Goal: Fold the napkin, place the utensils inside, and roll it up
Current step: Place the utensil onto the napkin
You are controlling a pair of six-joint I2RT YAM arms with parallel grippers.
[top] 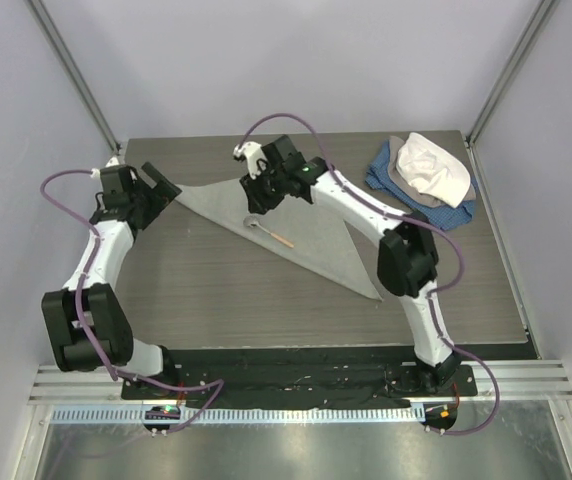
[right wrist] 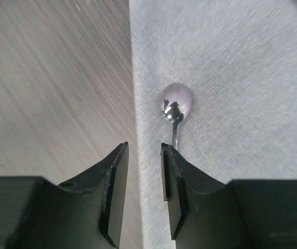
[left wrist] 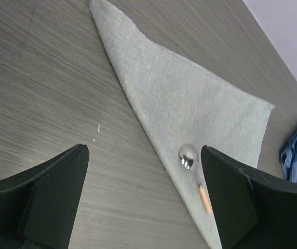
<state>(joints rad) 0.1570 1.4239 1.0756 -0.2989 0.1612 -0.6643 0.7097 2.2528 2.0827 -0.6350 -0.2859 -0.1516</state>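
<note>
Right gripper (right wrist: 144,150) (narrowly parted, empty) is hovering behind wooden-handled metal spoon (right wrist: 176,101) on grey cloth napkin (right wrist: 231,78); left gripper (left wrist: 144,150) is gaping wide.

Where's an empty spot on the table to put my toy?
Biggest bare patch: the table between the slanted edge of the napkin, the left arm and the arm bases. Another lies right of the right arm, below the heaped cloths. Crowded around the spoon, by the right claw.

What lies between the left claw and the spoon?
Between the left claw and the spoon lies only the flat left part of the napkin, bordered by bare table. The top view shows it, and the left wrist view agrees.
</note>
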